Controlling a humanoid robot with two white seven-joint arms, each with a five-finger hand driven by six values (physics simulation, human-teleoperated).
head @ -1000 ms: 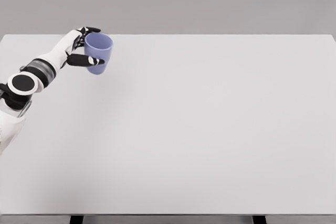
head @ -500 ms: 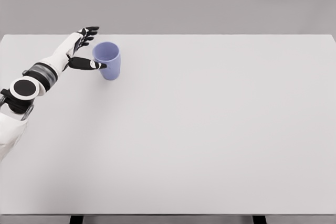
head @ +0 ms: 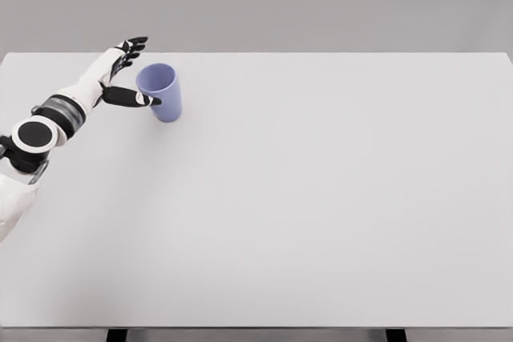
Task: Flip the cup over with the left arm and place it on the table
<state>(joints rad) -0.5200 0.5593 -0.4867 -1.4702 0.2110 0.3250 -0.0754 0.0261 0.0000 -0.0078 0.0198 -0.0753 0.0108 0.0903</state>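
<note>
Cup upright on the table, left hand opened beside it.

One lavender cup (head: 160,91) stands mouth-up, a little tilted toward the camera, at the far left of the white table (head: 321,198), near its back edge. One arm shows: the left hand (head: 119,74) sits just to the cup's left with its fingers spread apart and gripping nothing, the upper fingers (head: 135,44) raised behind the cup's rim and the thumb (head: 132,98) lying across the cup's near side, seemingly touching it. The risk I see is that thumb: if the hand pulls away sideways while it rests on the wall, it could drag or tip the cup. The right arm is out of view.
</note>
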